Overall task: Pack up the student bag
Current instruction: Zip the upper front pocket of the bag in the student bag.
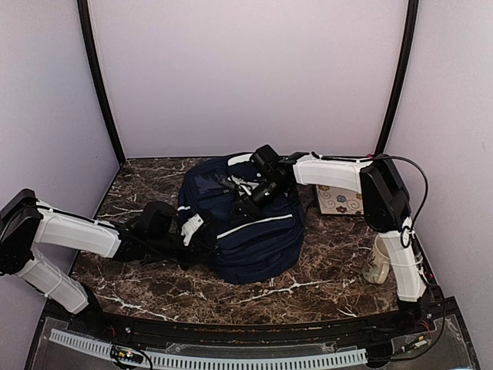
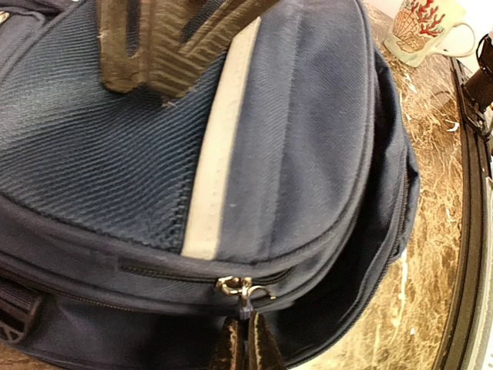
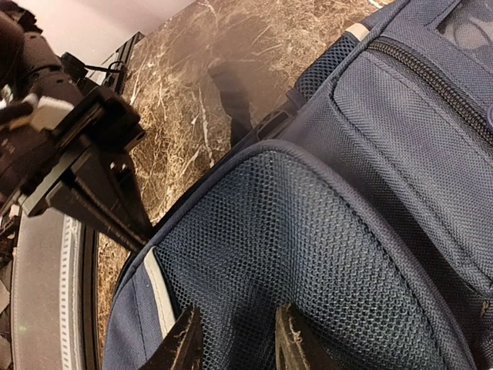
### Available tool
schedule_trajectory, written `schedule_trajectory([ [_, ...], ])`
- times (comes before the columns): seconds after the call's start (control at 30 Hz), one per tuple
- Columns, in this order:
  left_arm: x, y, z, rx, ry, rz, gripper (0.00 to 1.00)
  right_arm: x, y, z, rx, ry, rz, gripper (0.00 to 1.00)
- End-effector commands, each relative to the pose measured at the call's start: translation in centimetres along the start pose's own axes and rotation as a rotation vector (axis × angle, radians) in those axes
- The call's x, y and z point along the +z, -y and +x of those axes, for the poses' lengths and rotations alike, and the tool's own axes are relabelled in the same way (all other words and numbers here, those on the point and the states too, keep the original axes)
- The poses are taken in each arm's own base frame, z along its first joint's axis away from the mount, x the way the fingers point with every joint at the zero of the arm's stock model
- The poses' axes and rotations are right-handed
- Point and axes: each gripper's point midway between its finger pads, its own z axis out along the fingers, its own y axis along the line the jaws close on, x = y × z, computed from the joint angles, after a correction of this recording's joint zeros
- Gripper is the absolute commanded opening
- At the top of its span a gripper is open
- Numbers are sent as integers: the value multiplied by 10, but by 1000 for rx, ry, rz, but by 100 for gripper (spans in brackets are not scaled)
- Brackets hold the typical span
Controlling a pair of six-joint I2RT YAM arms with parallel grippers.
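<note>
Two items, mug (image 1: 377,260) at 4 o'clock and flowered box (image 1: 339,202) at 2, lie outside bag (image 1: 254,235), which sits mid-table (image 1: 323,289); packing looks barely begun. L gripper (image 2: 246,343) pinched tight on zip pull (image 2: 245,293); R gripper (image 3: 235,339) part-open, resting on bag mesh, holding nothing.

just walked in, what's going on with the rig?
Both arms are working on the student bag, which lies on the marble table. The left hand is shut on a zip pull at the bag's edge. The right hand is open, with its fingers against the mesh panel. A mug and a flower-printed item sit to the right, outside the bag.
</note>
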Motion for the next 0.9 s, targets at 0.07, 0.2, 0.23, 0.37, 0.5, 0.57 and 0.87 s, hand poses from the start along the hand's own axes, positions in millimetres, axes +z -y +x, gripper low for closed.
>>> schedule_trajectory([
  [0.07,3,58,-25,34,13,181,0,25,40,39,131,-90,100,33],
  [0.2,15,82,-33,51,17,259,0,30,45,46,156,-101,102,33],
  [0.23,19,87,-35,56,21,273,0,31,46,47,160,-102,102,33],
  [0.37,39,101,-47,83,37,312,0,34,48,52,173,-110,99,33],
  [0.5,63,109,-63,86,87,353,0,36,44,52,182,-98,76,33],
  [0.57,73,117,-80,104,125,366,0,37,43,52,189,-94,65,33],
  [0.87,101,136,-108,148,220,322,1,30,38,44,177,-86,60,32],
])
